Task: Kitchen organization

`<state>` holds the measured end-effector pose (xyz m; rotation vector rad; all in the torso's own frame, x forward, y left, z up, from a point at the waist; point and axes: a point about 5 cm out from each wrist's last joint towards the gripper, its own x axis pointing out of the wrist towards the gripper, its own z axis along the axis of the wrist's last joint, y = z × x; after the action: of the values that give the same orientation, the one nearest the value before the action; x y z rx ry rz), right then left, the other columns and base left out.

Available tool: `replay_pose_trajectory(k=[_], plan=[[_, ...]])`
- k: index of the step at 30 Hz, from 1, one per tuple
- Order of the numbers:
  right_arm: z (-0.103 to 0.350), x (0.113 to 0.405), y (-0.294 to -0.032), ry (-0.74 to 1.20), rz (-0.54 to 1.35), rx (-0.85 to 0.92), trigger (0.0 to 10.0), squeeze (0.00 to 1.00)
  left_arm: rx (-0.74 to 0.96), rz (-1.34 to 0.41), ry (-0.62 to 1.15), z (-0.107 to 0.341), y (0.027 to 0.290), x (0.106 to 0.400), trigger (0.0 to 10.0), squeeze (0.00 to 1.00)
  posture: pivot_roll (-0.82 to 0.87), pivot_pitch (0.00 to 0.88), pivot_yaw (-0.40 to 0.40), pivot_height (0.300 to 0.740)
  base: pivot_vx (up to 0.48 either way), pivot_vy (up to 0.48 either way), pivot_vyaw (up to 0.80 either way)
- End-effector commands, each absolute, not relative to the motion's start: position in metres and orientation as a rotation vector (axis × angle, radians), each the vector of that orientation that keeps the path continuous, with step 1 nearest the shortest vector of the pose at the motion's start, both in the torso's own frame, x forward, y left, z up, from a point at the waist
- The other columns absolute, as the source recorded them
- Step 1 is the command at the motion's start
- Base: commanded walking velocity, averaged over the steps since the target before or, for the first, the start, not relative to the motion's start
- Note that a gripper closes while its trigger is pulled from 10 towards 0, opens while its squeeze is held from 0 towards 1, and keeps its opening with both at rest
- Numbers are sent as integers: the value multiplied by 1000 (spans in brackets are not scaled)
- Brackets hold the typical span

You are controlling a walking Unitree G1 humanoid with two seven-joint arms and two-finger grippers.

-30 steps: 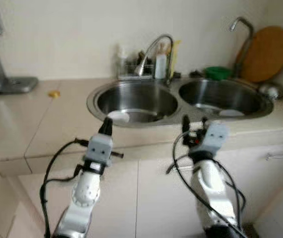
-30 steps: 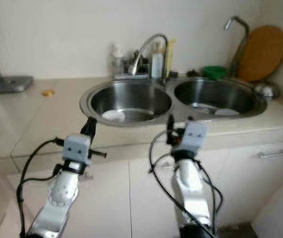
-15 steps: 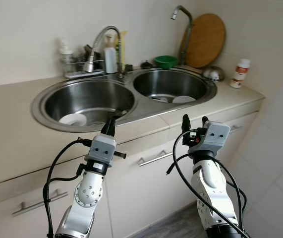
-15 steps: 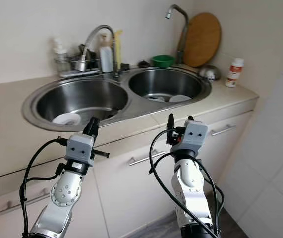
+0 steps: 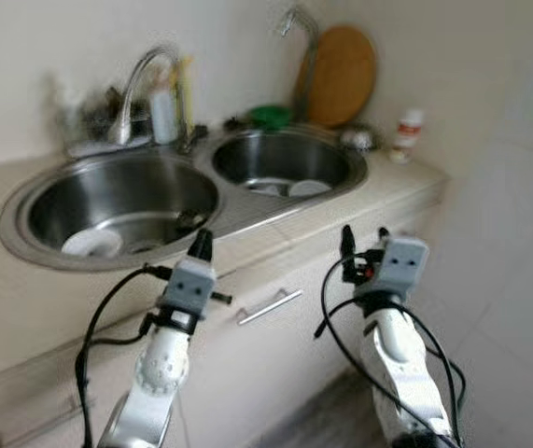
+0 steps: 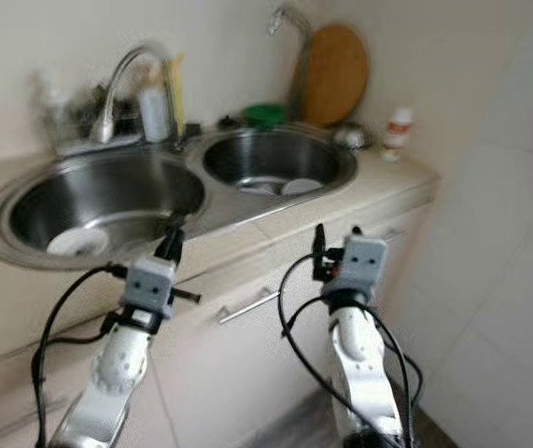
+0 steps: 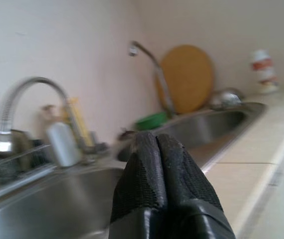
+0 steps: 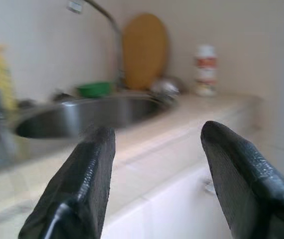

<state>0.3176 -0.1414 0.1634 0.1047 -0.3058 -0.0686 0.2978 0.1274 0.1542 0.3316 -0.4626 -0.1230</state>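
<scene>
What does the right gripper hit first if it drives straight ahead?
Probably the counter edge in front of the right basin. The right gripper, fingers open, points at it from below rim height. Depth is unclear in the blur.

Soft, even daylight is filling the kitchen; motion blur is smearing the sink (image 5: 107, 201) and wall, and glare is glinting off the tap (image 5: 140, 79). Wrist-view backgrounds are lying out of focus.
</scene>
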Motion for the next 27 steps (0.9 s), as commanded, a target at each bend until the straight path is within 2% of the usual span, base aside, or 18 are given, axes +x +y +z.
replay_pose_trajectory(k=[1, 6, 14, 27], plan=[[165, 317, -141, -305, -74, 97, 10000, 0, 344, -139, -459, 154, 124, 298, 10000, 0, 31, 0, -4, 740, 0, 0, -781], [164, 318, -141, -299, -75, 89, 10000, 0, 347, -137, -453, 153, 124, 299, 10000, 0, 31, 0, -3, 740, 0, 0, -784], [162, 318, -142, -291, -81, 78, 10000, 0, 349, -124, -434, 151, 125, 300, 10000, 0, 31, 0, -5, 740, 0, -429, -782], [159, 319, -147, -270, -97, 66, 10000, 0, 335, -120, -442, 151, 125, 300, 10000, 0, 26, 0, -9, 740, 0, 0, -781]])
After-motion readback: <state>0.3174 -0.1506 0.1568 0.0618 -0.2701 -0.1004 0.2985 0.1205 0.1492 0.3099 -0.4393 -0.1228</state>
